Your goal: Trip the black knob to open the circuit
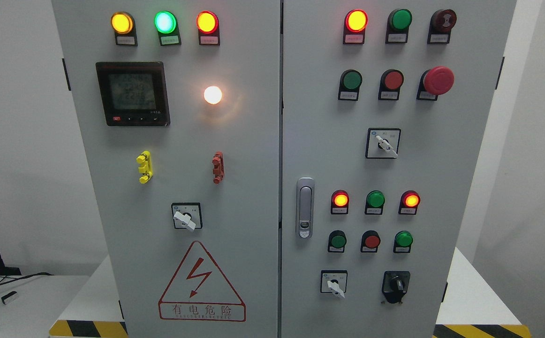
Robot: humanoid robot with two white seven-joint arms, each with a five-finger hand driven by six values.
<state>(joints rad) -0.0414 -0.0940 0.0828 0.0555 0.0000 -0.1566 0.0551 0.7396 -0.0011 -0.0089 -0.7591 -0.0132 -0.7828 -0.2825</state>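
The black knob [397, 285] sits on a black plate at the lower right of the grey electrical cabinet's right door [441, 188]. Its handle points roughly upward, tilted slightly left. No robot hand or arm appears anywhere in the head view.
White selector switches [333, 284], [383, 143], [186, 217] and rows of lit and unlit indicator lamps cover both doors. A red mushroom stop button [438, 80] is at upper right. A door latch [305, 207] stands mid-cabinet. A meter display [132, 93] is at upper left.
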